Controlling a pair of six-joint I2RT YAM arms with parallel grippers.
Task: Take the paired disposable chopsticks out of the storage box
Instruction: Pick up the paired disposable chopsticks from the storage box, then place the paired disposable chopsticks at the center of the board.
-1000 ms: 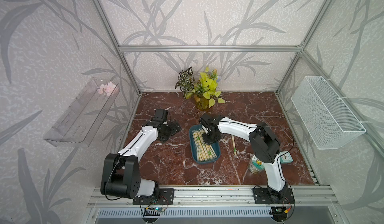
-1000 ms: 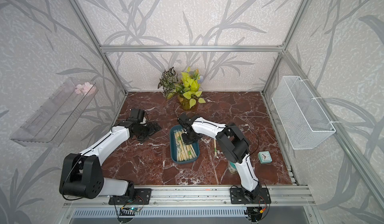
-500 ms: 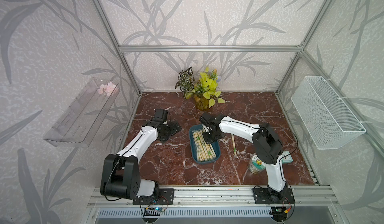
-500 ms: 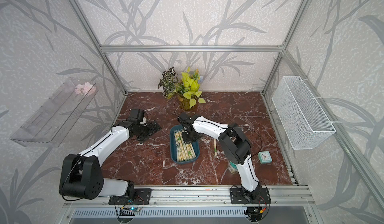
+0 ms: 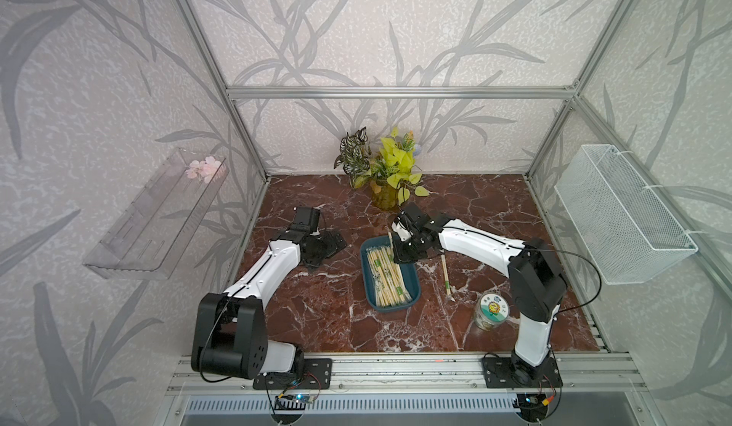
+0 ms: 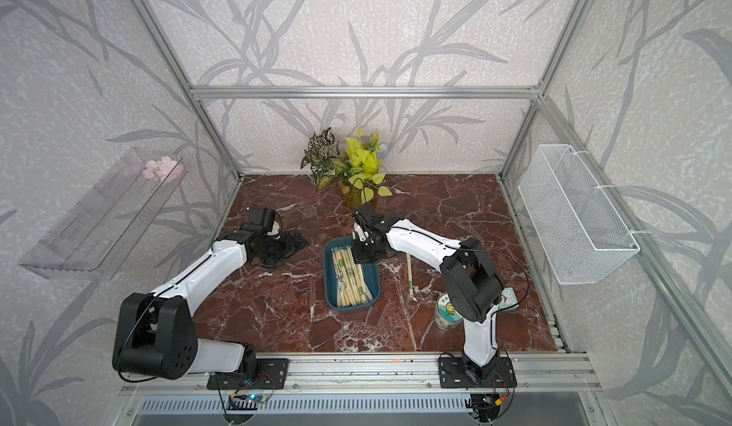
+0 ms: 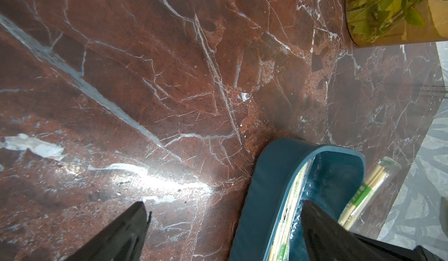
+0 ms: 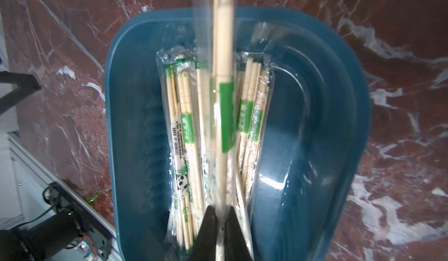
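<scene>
The right gripper's [image 8: 220, 210] pinch on a sleeved, green-labelled chopstick pair [image 8: 223, 90] is made plain only by its wrist view; the left gripper [image 7: 224, 202] is spread wide.

Surface [image 5: 317, 309]: dark red marble pattern with white veins, seen in both top views.
Centre: teal storage box [image 5: 410, 282] sits flat on it, its long sides running front to back.
Right of the box: one sleeved chopstick pair [image 5: 446, 273] lies alone on the surface, roughly parallel to the box, near it but apart.
Front right: lidded jar [image 5: 492, 310] stands upright, well apart from the box.
Beside the jar: small teal clock [image 6: 510, 299], partly hidden.
Back centre: amber plant pot [image 5: 383, 202] stands near the rear wall.
</scene>
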